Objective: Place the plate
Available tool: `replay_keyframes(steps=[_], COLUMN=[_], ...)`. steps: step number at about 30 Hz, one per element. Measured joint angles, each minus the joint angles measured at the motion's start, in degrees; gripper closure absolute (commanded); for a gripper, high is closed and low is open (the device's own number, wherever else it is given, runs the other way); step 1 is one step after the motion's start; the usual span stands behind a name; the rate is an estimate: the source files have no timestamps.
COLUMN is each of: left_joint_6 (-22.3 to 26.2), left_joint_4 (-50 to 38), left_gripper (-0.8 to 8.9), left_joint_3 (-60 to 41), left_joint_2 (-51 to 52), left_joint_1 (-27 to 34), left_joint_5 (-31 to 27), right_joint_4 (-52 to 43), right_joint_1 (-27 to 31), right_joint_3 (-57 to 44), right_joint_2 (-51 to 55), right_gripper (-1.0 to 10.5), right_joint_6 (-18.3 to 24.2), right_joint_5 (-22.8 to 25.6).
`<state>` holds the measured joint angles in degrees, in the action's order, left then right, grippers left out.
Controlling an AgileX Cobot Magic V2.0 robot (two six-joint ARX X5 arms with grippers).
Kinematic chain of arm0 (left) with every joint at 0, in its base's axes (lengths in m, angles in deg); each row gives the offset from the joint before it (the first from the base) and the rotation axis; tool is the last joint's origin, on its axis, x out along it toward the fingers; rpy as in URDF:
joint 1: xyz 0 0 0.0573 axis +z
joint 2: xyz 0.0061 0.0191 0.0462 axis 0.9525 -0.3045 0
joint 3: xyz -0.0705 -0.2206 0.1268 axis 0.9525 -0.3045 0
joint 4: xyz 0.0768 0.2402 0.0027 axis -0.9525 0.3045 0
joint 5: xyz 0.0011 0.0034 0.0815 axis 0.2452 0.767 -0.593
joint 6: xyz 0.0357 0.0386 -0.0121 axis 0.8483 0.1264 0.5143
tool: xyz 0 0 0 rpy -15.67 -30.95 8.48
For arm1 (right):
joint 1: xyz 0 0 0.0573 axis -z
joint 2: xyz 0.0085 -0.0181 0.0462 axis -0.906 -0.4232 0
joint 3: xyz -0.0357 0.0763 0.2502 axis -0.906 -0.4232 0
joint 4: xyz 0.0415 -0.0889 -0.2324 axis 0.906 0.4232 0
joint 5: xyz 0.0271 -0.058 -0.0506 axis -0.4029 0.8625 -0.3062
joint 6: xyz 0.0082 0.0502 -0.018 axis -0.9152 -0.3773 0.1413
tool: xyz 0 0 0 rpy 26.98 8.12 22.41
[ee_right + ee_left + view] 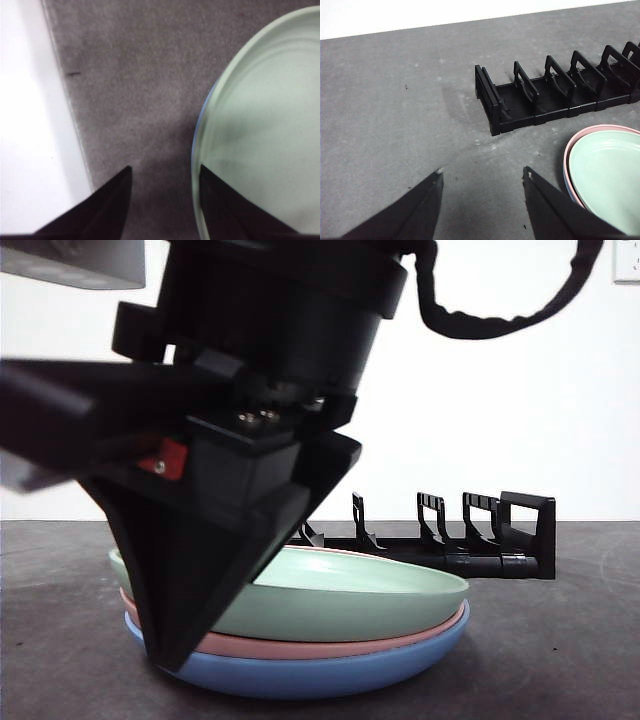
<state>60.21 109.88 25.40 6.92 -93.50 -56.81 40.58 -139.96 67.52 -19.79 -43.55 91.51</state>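
Grey counter (395, 125) underneath everything. On it, a long black rack (555, 95) of upright dividers, empty slots, standing just behind a stack of three plates: blue plate (300, 672) at the bottom, pink plate (330, 645) in the middle, green plate (340, 595) on top, the lower two lying flat, the green one tilted with its left side raised.

Right gripper (162, 185) low at the stack's near edge, filling the front view; fingers spread apart, holding nothing, one finger over the green rim, the other outside it above bare counter. Left gripper (482, 177) waiting off to the side above the counter, near rack and stack, fingers likewise apart and empty.

Judged step: taking hold of the top plate's rim. Best done by straddling only the green rim, inner finger inside the dish, outer finger slipped between green and pink edges, then closing firmly. Risk otherwise of pinching two plates together or nudging the whole stack. After a secure hold, lift, tip upright, lower into a rack slot.
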Motion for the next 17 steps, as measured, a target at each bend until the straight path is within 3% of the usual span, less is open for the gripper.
replay_keyframes(steps=[3,9,17], left_joint_6=[0.0,0.0,0.0], left_joint_4=[0.0,0.0,-0.9], left_gripper=[5.63,5.63,5.63], left_joint_3=[0.0,0.0,0.0], left_joint_2=[0.0,0.0,0.0], left_joint_1=[0.0,0.0,0.0], left_joint_5=[0.0,0.0,0.0], right_joint_4=[0.3,2.2,4.1], right_joint_1=[0.0,0.0,2.5], right_joint_3=[0.2,2.7,3.0], right_joint_2=[0.1,4.0,19.1], right_gripper=[6.4,6.4,6.4], right_joint_6=[0.0,0.1,3.8], right_joint_5=[0.0,0.6,14.1])
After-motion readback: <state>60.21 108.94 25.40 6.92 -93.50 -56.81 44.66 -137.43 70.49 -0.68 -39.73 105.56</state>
